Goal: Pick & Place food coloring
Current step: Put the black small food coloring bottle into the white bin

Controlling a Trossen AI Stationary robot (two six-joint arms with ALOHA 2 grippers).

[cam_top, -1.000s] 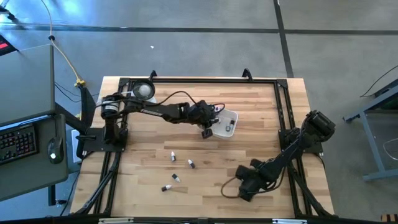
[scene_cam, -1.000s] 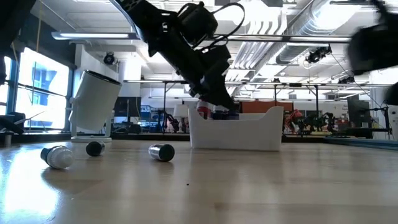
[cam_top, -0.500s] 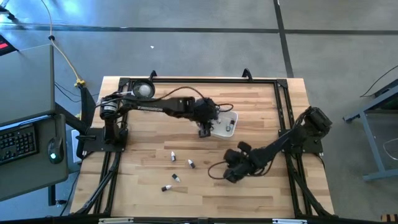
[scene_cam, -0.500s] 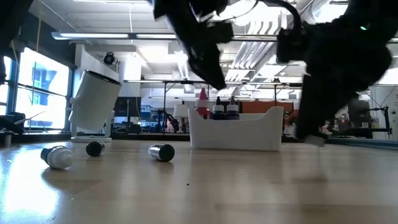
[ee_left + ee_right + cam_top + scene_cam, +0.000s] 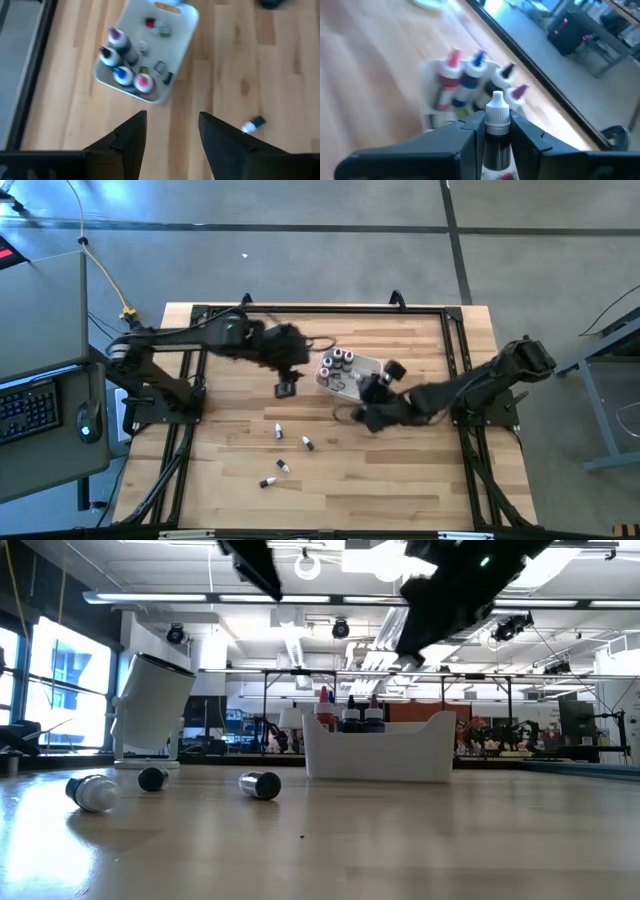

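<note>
The food coloring bottles are tiny droppers. Several stand in the white tray, with red, blue and dark caps. Others lie on their sides on the wood. My right gripper hangs above the tray's near right side, shut on a dark bottle with a white cap. My left gripper is open and empty, raised over bare wood to the left of the tray. My right gripper pinches the bottle's dark body just below its white cap, between the two fingers. The bottle lies along the fingers, and its cap sticks out past their tips. It is lifted clear of the table.
Black frame rails run along the table's far edge and both sides. The tray's wall stands mid-table. A white tilted object stands at the far left. Bare wood lies near the table's near edge.
My right gripper has carried its bottle from the table's near right part up and toward the far edge, as far as the tray. My left gripper has risen from the tray and drawn away toward the table's left. The lying bottles have not moved.
</note>
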